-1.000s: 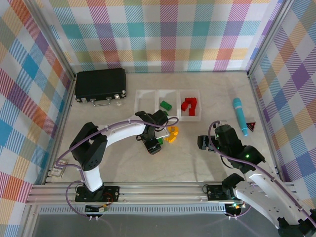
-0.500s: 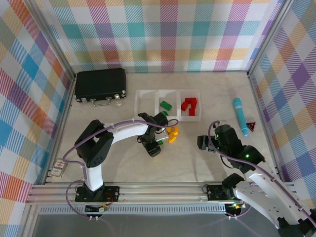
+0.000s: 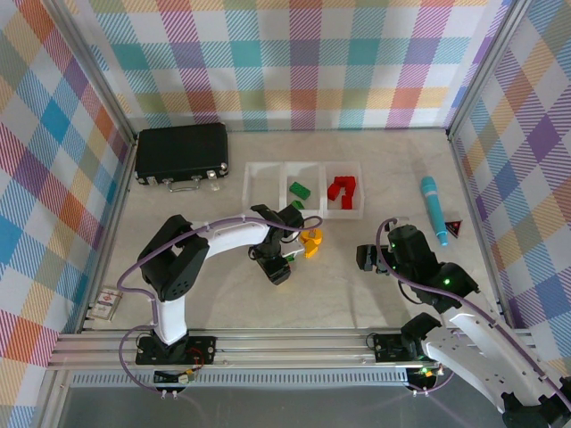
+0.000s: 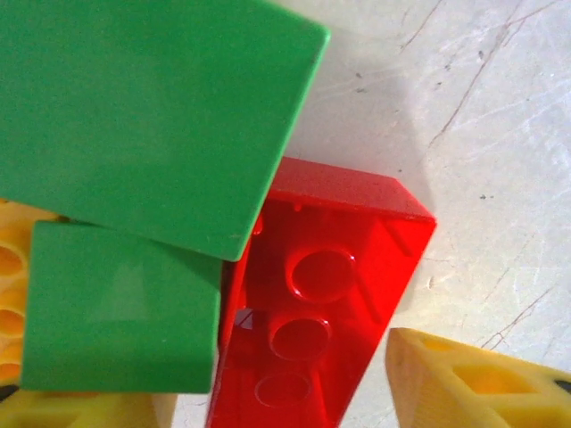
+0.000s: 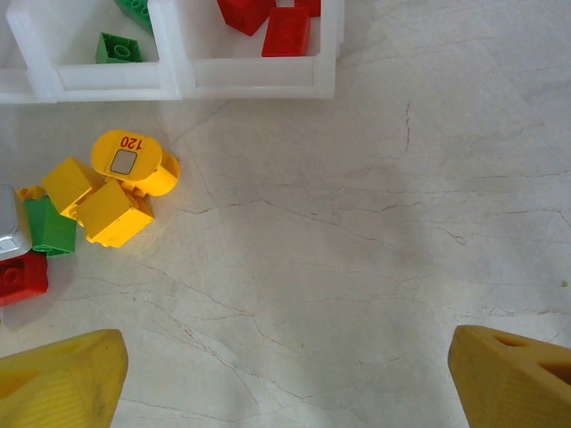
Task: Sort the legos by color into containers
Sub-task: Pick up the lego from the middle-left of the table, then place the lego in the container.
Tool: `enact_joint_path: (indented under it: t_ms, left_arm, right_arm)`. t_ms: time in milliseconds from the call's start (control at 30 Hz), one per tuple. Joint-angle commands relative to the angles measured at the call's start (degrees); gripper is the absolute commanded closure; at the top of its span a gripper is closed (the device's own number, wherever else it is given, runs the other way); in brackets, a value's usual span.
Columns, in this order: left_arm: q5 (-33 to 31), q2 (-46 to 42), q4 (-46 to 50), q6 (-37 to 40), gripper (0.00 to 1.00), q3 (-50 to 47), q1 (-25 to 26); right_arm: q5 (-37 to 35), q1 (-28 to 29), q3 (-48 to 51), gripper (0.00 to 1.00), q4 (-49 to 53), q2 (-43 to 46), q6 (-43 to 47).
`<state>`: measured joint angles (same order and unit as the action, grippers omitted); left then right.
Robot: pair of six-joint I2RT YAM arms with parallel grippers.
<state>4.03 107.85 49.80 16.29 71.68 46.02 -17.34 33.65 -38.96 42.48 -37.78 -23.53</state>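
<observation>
A loose pile of legos lies just in front of the containers [image 3: 261, 166]: yellow bricks [image 3: 311, 241], two green bricks [image 4: 152, 116] [image 4: 120, 308] and a red brick [image 4: 330, 294]. My left gripper [image 4: 281, 401] is down in this pile, jaws astride the red brick. A strip of table shows between the brick and the right fingertip [image 4: 473, 383]. The middle bin holds green bricks [image 3: 299, 189], the right bin red bricks [image 3: 341, 188]. My right gripper [image 5: 285, 374] hangs open over bare table, right of the pile [image 5: 111, 212].
A black latched case [image 3: 181, 153] stands at the back left. A blue pen-shaped object [image 3: 434, 209] and a small red triangular piece [image 3: 455, 228] lie at the right. A round yellow piece marked 120 [image 5: 129, 160] sits beside the pile. Plaid walls enclose the table.
My left gripper has shifted slightly onto the pile and its jaws have narrowed around the red brick. The right arm has not moved.
</observation>
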Motion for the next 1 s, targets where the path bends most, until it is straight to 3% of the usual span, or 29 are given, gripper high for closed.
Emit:
enact_joint_path:
  t_ms: [0, 267, 433, 767, 967]
  left_arm:
    - [0.36, 1.29, 1.99, -1.00, 0.47, -0.93, 0.27]
    - [-0.34, -2.07, 0.53, -0.47, 0.60, -2.05, 2.10]
    - [0.42, -10.09, -1.78, -2.16, 0.70, -4.59, 3.33]
    - [3.50, -24.86, -5.27, -7.74, 0.75, 1.16, 5.00]
    - [-6.61, -20.42, -10.17, -9.68, 0.71, 10.96, 4.97]
  right_arm:
    - [0.20, -0.43, 0.56, 0.07, -0.49, 0.34, -0.38]
    - [-0.27, -0.38, 0.74, 0.07, -0.52, 0.18, -0.37]
    - [-1.07, -0.43, 0.49, 0.07, -0.02, 0.92, -0.79]
    - [-4.90, -0.42, 0.77, 0.07, 1.69, 5.46, -3.17]
    - [-7.98, -0.43, 0.76, 0.07, 3.84, 11.77, -7.61]
